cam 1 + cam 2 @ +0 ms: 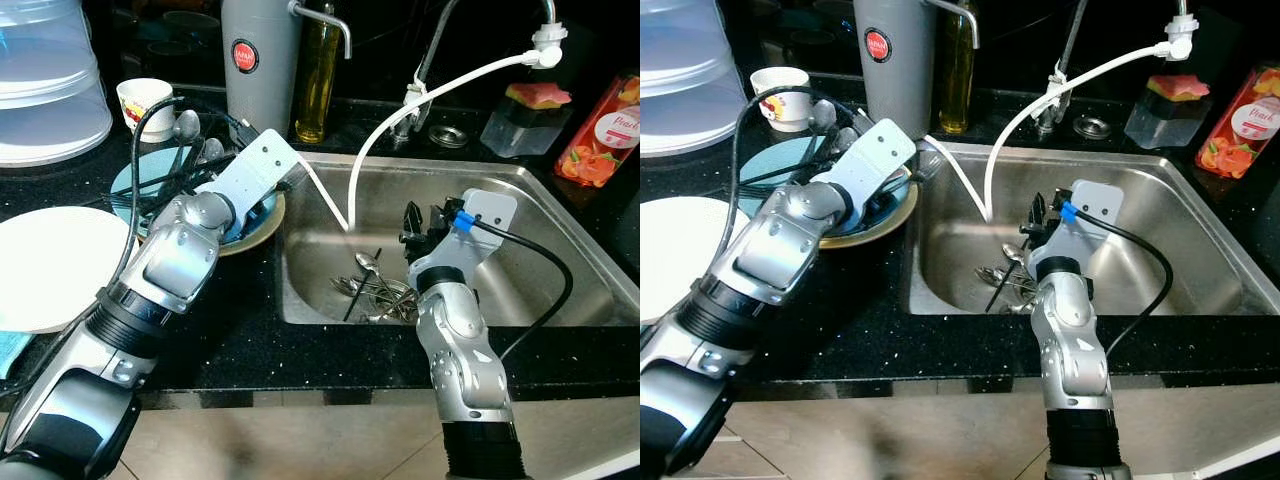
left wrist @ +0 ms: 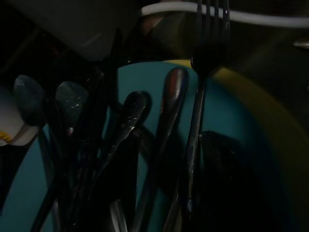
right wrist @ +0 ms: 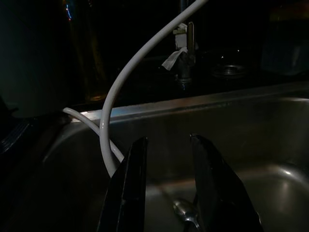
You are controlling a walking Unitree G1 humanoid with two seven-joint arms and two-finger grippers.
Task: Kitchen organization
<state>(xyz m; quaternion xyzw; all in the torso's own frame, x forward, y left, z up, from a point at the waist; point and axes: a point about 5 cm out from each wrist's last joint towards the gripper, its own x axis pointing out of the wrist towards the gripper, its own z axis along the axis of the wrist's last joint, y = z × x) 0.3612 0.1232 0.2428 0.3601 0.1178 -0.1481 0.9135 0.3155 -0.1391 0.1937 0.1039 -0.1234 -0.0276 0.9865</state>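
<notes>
A heap of spoons and forks (image 1: 375, 290) lies at the bottom of the steel sink (image 1: 560, 290). My right gripper (image 1: 425, 222) hangs inside the sink just above and behind the heap. It is open with nothing between its fingers (image 3: 130, 188), and a spoon bowl (image 3: 186, 210) lies below them. My left gripper (image 1: 252, 212) reaches down onto a blue plate with a yellow rim (image 1: 265, 228) on the counter left of the sink. Several spoons and a fork (image 2: 200, 96) lie on that plate (image 2: 241, 125), close under the left wrist camera.
A white hose (image 1: 370, 150) arcs from the tap (image 1: 430, 60) into the sink beside my right gripper. A white plate (image 1: 55, 265), a cup (image 1: 145, 100), a grey canister (image 1: 258, 60), an oil bottle (image 1: 318, 70) and plastic tubs (image 1: 45, 80) crowd the counter. A red bottle (image 1: 600, 130) stands at the right.
</notes>
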